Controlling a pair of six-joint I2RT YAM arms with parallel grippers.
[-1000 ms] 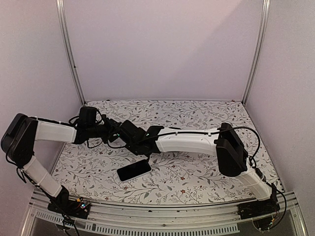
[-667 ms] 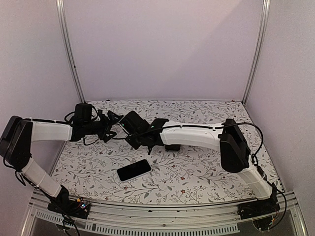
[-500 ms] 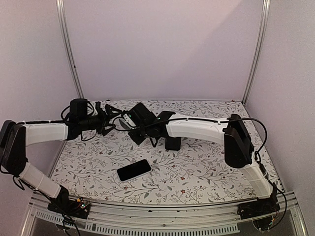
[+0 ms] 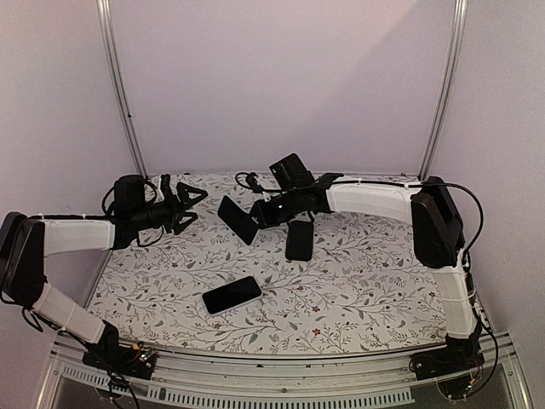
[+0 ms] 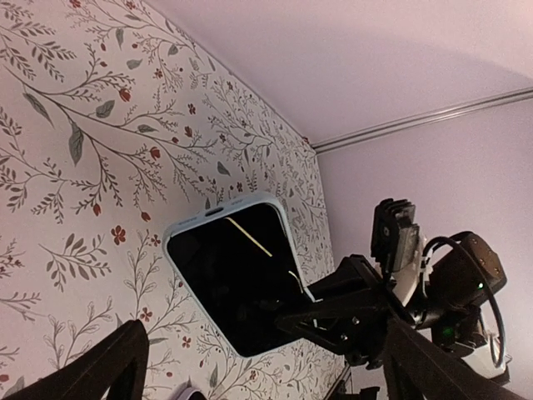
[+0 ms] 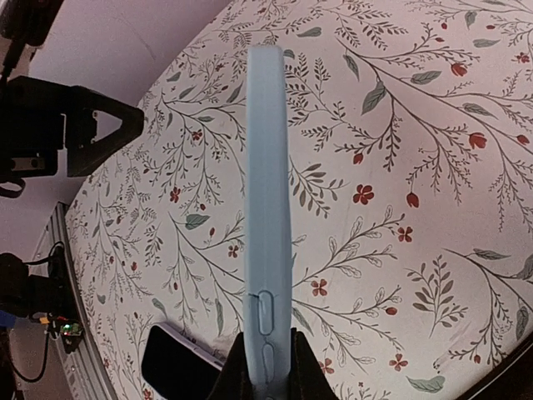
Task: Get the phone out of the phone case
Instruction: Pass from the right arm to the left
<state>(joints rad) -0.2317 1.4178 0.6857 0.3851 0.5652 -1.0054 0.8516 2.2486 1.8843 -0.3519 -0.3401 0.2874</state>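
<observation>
Phone [image 4: 232, 295] on floral tabletop [image 4: 366, 290]; walls [image 4: 281, 85] lilac-ish.

The top external camera sits above and behind the arm bases. It faces the rear wall and looks down from afar on the whole floral-patterned bench [image 4: 366, 298]. The left wrist camera rides low and close over that bench, looking along it at the pale blue phone case [image 5: 237, 287] gripped by the right end effector [image 5: 333, 321]. The right wrist camera looks down the case's thin edge from very near. With the overhead view it shares the left end effector [image 4: 200, 206] and the flat black phone [image 4: 232, 294].
</observation>
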